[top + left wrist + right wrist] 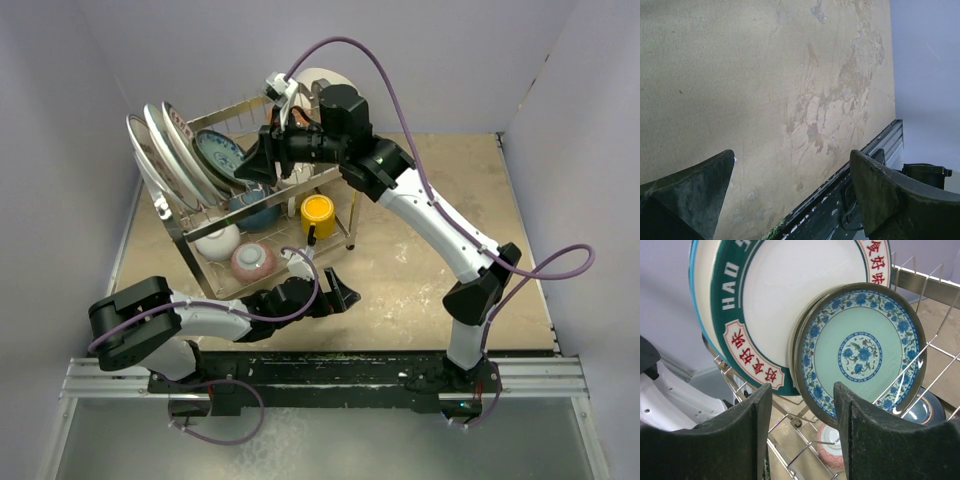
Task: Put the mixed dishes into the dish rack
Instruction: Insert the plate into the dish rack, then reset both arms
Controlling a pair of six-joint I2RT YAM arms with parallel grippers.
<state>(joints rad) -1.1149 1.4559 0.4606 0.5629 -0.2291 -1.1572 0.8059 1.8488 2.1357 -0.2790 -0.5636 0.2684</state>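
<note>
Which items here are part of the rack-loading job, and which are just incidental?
Job: dish rack, lettered plate, teal floral plate, white bowl, dark blue bowl, yellow cup.
Just there: purple cable, aluminium rail, stained table.

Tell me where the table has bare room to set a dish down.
Bare tabletop runs right of the dish rack, from the yellow cup to the right arm. Crowded: the rack's left end, upright plates plus the right gripper at the teal plate.
</note>
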